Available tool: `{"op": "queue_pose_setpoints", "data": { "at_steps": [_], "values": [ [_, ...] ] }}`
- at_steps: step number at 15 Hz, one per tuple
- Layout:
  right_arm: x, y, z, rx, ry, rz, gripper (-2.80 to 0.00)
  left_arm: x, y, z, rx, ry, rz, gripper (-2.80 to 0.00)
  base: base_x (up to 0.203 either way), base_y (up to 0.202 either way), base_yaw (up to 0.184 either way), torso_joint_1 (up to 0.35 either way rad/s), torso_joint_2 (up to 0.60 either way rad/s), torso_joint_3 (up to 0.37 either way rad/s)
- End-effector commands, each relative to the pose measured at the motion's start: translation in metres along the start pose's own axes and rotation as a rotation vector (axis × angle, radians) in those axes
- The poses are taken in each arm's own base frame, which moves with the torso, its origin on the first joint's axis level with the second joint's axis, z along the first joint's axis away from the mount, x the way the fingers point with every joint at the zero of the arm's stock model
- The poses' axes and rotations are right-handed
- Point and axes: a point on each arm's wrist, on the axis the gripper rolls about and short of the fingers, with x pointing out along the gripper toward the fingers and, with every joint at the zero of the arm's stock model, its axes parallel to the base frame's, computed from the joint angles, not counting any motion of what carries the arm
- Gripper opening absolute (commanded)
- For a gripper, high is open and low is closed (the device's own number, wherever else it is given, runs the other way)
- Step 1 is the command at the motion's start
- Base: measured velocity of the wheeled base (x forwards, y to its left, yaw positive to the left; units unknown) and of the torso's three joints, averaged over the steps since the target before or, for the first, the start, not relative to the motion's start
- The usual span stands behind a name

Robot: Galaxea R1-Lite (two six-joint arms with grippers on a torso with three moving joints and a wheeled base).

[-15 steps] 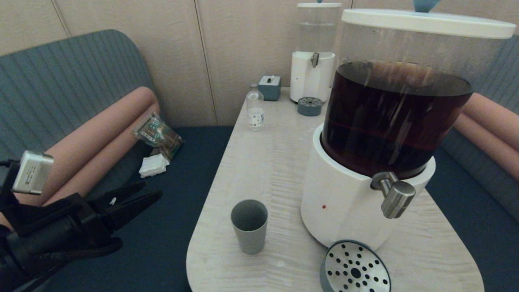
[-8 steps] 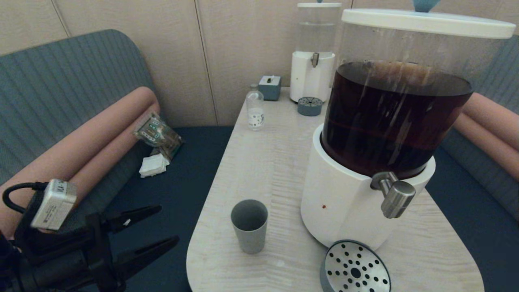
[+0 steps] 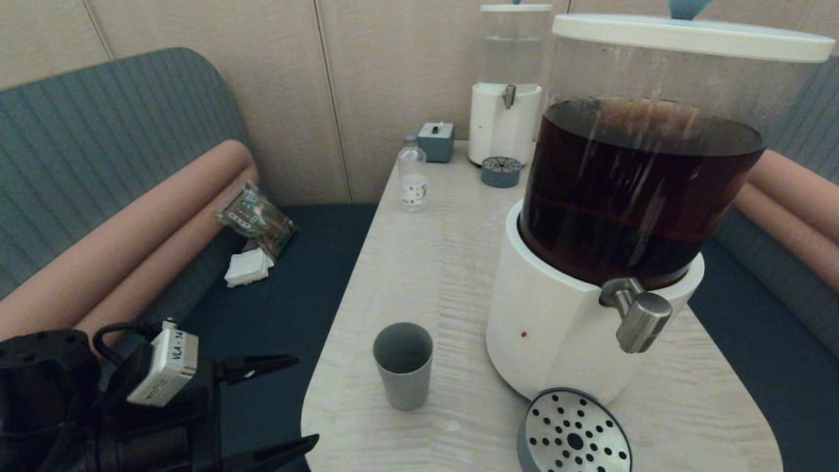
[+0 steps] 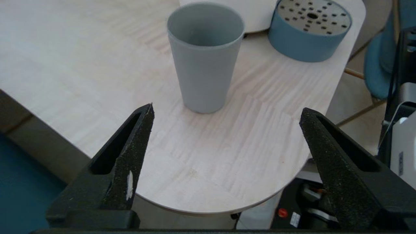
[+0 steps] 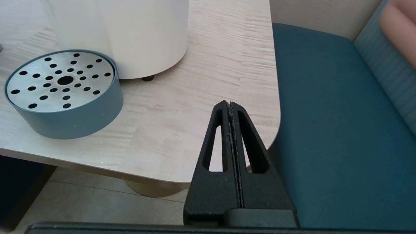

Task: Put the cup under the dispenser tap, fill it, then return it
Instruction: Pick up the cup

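The grey cup (image 3: 403, 364) stands upright and empty on the pale wooden table (image 3: 426, 262), left of the big dispenser's white base (image 3: 550, 328). The brushed-steel dispenser tap (image 3: 639, 318) juts from that base above the round perforated drip tray (image 3: 575, 432). My left gripper (image 3: 298, 403) is open, low at the table's near-left edge, apart from the cup. In the left wrist view the cup (image 4: 205, 55) stands ahead of the open left gripper (image 4: 226, 110), beyond the fingertips. My right gripper (image 5: 230, 103) is shut and empty at the table's near-right corner, out of the head view.
A smaller clear-liquid dispenser (image 3: 508, 85) with its own drip tray (image 3: 501, 172), a small grey box (image 3: 436, 141) and a clear labelled bottle (image 3: 413, 177) stand at the table's far end. Blue bench seats flank the table; a packet and a tissue (image 3: 252, 229) lie on the left one.
My left gripper has dropped lower and moved right toward the table edge and the cup, and its fingers have spread from half open to wide open. The cup has not moved.
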Motion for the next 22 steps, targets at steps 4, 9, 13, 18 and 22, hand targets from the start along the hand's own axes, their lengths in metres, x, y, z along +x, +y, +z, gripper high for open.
{"op": "queue_pose_setpoints", "data": {
  "at_steps": [4,9,13,18,22],
  "values": [
    [0.0,0.0,-0.003,-0.001,0.004,0.001,-2.8,0.029,0.012,-0.019,-0.062,0.042,-0.092,0.0,0.0,0.0,0.0,0.0,0.0,0.0],
    [0.0,0.0,-0.003,-0.001,0.004,0.001,-2.8,0.07,0.041,-0.02,-0.031,0.019,-0.141,0.0,0.0,0.0,0.0,0.0,0.0,0.0],
    [0.0,0.0,-0.003,-0.001,0.004,0.001,-2.8,0.085,0.051,-0.023,-0.023,0.015,-0.153,0.0,0.0,0.0,0.0,0.0,0.0,0.0],
    [0.0,0.0,-0.003,-0.001,0.004,0.001,-2.8,0.096,0.062,-0.022,-0.007,0.001,-0.153,0.0,0.0,0.0,0.0,0.0,0.0,0.0],
    [0.0,0.0,-0.003,-0.001,0.004,0.001,-2.8,0.107,0.056,-0.021,-0.001,-0.004,-0.187,0.0,0.0,0.0,0.0,0.0,0.0,0.0]
  ]
}}
